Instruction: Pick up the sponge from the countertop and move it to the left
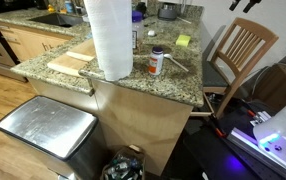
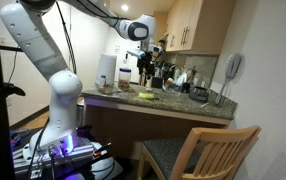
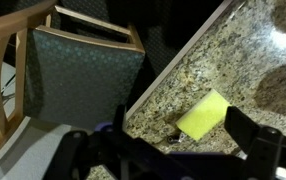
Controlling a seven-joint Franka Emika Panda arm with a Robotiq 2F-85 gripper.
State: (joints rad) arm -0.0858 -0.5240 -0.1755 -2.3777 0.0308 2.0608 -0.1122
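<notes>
Sponge (image 3: 203, 115) lies flat on the countertop (image 3: 238, 55), near the edge by the chair (image 3: 83, 75), well apart from the bottle (image 1: 157, 62) & paper towel roll (image 1: 110, 38). Gripper (image 3: 168, 152) hangs over it w/ fingers spread wide, nothing btwn them. How high above is hard to tell, prob. not touching. Sponge looks light, soft & squashy, not fragile; it should give under the squeeze. Best hold: across the two long sides, tips down to the granite. Glossy top may let it skid if nudged.

Yellow-green sponge (image 3: 204, 115) (plain) on speckled beige-brown countertop (image 3: 233, 60).
</notes>
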